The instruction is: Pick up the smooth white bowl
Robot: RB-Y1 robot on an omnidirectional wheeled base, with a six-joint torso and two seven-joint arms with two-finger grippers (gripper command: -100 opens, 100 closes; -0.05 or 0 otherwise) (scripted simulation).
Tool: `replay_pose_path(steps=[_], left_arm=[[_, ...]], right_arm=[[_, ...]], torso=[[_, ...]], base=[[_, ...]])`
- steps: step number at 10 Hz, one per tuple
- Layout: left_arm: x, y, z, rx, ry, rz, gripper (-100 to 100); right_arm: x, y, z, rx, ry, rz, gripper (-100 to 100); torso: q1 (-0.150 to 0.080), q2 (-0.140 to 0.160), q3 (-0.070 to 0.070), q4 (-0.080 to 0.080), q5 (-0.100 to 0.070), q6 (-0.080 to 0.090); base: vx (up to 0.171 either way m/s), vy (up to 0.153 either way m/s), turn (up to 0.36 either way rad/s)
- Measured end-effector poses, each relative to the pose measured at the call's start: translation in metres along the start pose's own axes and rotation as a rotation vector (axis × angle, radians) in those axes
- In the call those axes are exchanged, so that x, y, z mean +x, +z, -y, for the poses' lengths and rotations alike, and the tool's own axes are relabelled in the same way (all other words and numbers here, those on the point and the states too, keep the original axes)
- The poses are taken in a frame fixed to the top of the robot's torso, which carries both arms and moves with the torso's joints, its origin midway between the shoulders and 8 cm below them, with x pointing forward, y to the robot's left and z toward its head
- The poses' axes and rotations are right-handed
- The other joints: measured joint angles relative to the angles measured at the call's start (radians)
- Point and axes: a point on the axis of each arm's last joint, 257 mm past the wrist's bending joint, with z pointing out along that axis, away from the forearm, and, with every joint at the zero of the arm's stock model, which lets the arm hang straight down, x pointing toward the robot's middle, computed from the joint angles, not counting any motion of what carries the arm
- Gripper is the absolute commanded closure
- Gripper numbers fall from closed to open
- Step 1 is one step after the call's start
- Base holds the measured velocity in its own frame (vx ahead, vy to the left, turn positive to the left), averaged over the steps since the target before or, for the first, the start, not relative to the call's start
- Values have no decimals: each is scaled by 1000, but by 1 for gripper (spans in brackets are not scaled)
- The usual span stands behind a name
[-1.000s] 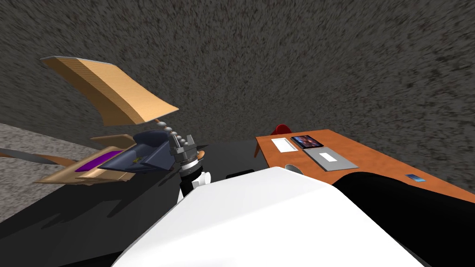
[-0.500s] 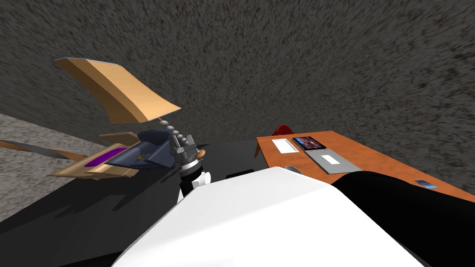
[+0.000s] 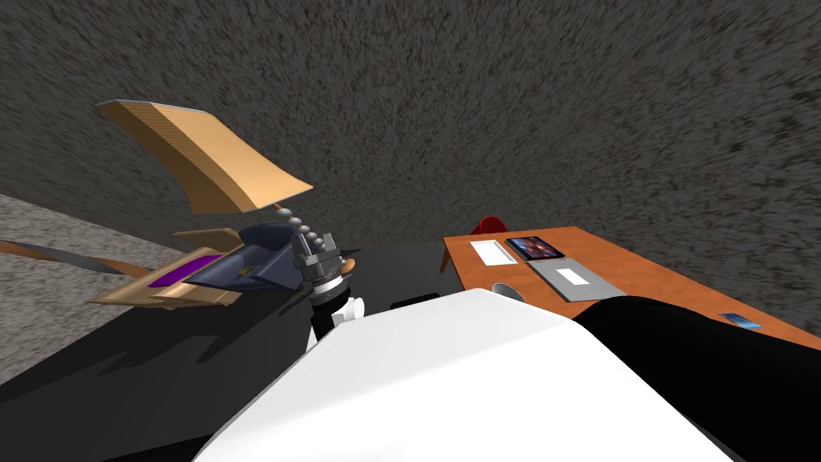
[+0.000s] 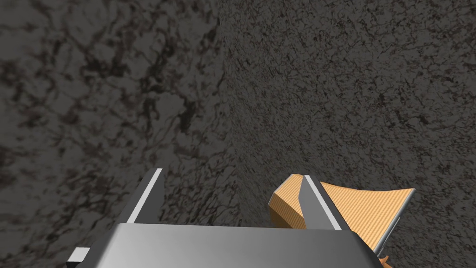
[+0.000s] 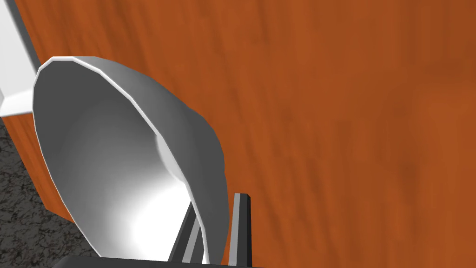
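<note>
the bowl, pale grey inside with a white rim, sat in the right pincer: its wall was nipped between the two fingers, one inside the bowl and one outside, close together. the bowl's mouth faced back toward the pincer's body and to one side. whether its base touched anything could not be told. in the head view a sliver of the bowl showed at the near edge of the worktop.

beyond the right pincer and the bowl lay the orange-brown worktop, with dark speckled floor past its edge on the bowl's side.

in the head view, farther along the worktop from the bowl, lay a white flat slab, a tablet with a lit screen and a grey laptop, all near each other. a small blue phone lay well apart from them. a red chair stood at the far end.

the left pincer was raised well away from the worktop, fingers spread about a third of the view apart with nothing between them. a tan panel showed just past one finger.
</note>
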Motion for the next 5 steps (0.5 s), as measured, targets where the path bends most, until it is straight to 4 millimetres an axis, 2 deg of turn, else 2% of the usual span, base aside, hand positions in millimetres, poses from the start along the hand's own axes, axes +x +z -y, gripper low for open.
replay_pose_path(steps=[1, 4, 5], left_arm=[[0, 0, 0, 0, 0, 0, 0], [0, 0, 0, 0, 0, 0, 0], [0, 0, 0, 0, 0, 0, 0]], right_arm=[[0, 0, 0, 0, 0, 0, 100], [5, -14, 6, -4, -12, 8, 100], [5, -14, 6, -5, -10, 9, 0]], torso=[[0, 0, 0, 0, 0, 0], [4, 0, 0, 0, 2, 0], [3, 0, 0, 0, 1, 0]], base=[[11, 28, -99], [10, 39, -70], [0, 0, 0]])
